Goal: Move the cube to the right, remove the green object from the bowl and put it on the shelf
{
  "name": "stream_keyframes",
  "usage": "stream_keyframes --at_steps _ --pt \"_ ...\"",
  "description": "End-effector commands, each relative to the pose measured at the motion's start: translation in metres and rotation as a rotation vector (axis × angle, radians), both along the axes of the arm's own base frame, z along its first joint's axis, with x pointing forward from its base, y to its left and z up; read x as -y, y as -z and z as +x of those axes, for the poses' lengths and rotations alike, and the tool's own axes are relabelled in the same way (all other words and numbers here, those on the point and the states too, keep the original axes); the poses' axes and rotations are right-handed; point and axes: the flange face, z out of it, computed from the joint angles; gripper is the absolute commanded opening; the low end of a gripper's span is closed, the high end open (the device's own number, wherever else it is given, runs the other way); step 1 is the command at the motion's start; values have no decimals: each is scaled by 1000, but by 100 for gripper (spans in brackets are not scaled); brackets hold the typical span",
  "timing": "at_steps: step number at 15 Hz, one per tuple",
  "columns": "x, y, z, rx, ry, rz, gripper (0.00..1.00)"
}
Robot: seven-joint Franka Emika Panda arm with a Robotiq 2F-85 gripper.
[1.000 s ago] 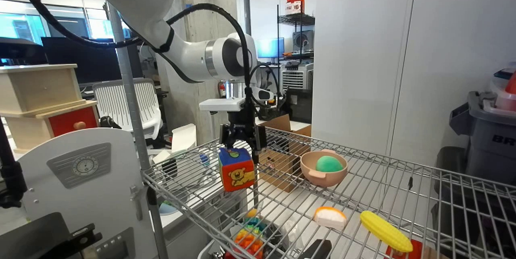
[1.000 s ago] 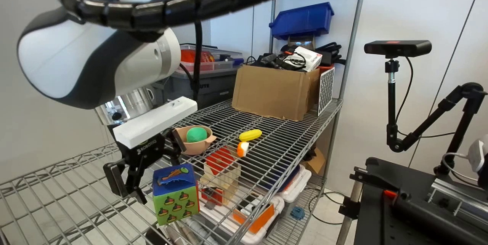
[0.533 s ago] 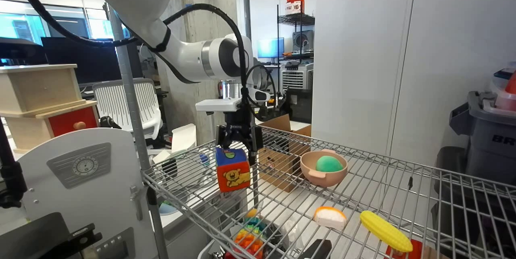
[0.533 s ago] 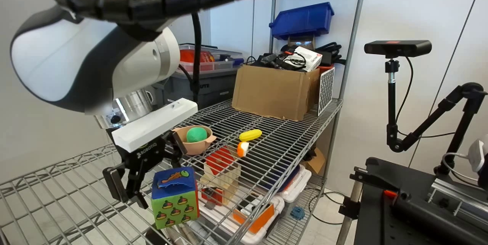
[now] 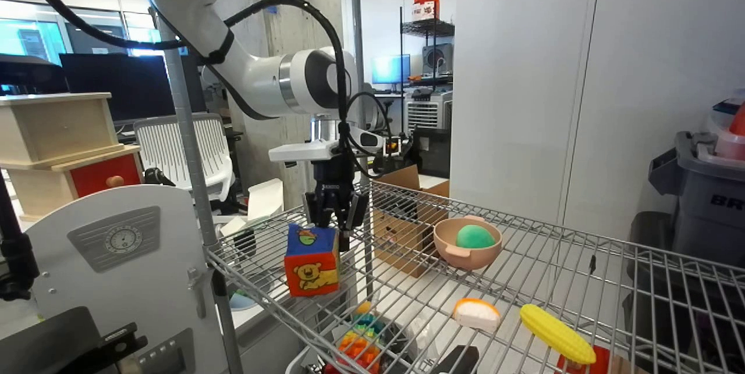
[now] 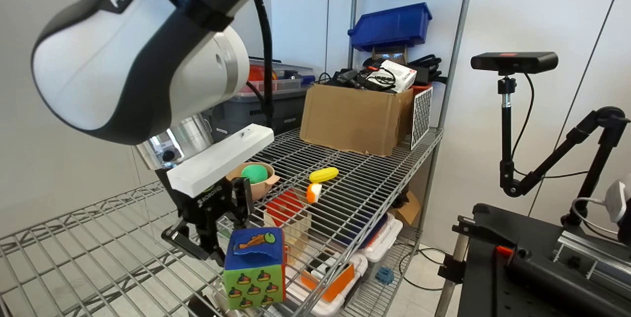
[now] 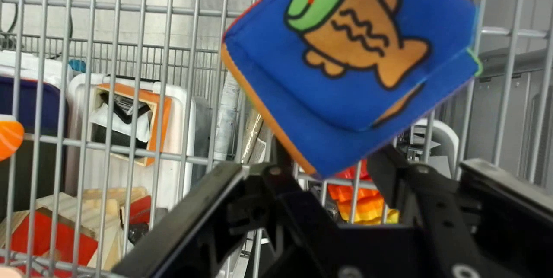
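Note:
The multicoloured cube (image 5: 312,260) sits on the chrome wire shelf (image 5: 588,236); it also shows in an exterior view (image 6: 254,270) and the wrist view (image 7: 354,49), blue fish face up. My gripper (image 5: 335,224) is open against the cube's back corner. In the wrist view the fingers (image 7: 332,161) stand apart on either side of that corner; the cube hides part of the fingertips. The tan bowl (image 5: 463,260) stands near the shelf's back edge with the green ball (image 5: 474,237) in it. The bowl (image 6: 260,190) and ball (image 6: 255,173) show in both exterior views, apart from the gripper.
A yellow corn toy (image 5: 557,334) and an orange-white toy (image 5: 477,316) lie on the shelf. A large cardboard box (image 6: 355,117) and a grey bin (image 6: 266,115) stand further along it. A shelf post (image 5: 186,112) rises near the cube's end.
My gripper and the cube have moved together, left and down in an exterior view, right and down in an exterior view, toward the shelf's edge. The bowl and ball have not moved.

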Motion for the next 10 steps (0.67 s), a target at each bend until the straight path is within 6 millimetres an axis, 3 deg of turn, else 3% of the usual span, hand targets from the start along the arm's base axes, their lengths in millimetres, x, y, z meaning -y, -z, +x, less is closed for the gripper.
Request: stream_keyframes --at_steps 1,4,6,7,8,10 --pt "7 -16 -17 -15 -9 -23 18" --pt "13 -25 -19 2 -5 -36 0" --pt "14 -36 -16 70 -2 -61 0" --pt "13 -43 -15 105 3 -72 26" --pt "13 -51 -14 159 -8 -85 26" --pt "12 -65 -20 238 -21 -97 38"
